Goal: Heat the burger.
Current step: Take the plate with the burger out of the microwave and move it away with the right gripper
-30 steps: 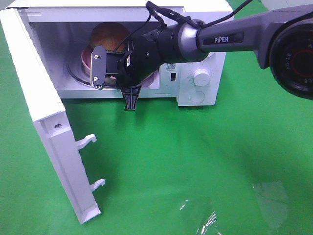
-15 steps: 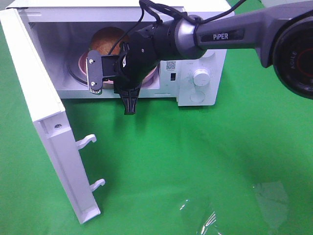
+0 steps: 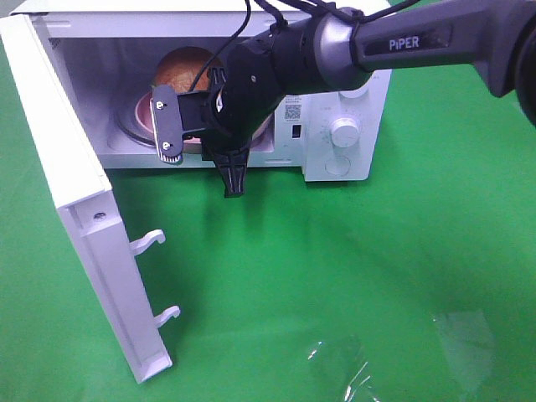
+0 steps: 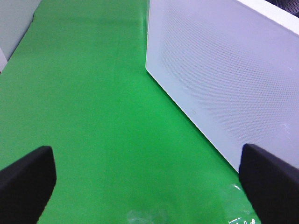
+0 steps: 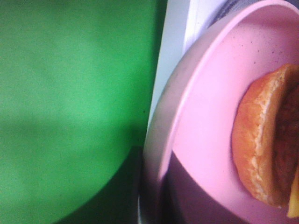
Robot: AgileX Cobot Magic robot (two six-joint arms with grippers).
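While the burger (image 3: 186, 69) sits on its pink plate (image 3: 144, 107) inside the microwave (image 3: 347, 100), the right hand (image 3: 270, 132) pinches the plate's front rim and the left hand (image 4: 149, 179) hangs released over bare green table (image 3: 335, 276) beside the swung-open door (image 3: 79, 209)

One microwave (image 3: 343, 100) stands on the green cloth. Inside it: one burger (image 3: 186, 67) on one pink plate (image 3: 144, 107). Its open door (image 3: 79, 209) carries two hooks (image 3: 149, 241). Its front panel bears two knobs (image 3: 344, 131).

glossy burger (image 3: 186, 67) bun, smooth pink plate (image 5: 205, 116), seemingly matt green cloth (image 3: 335, 276)
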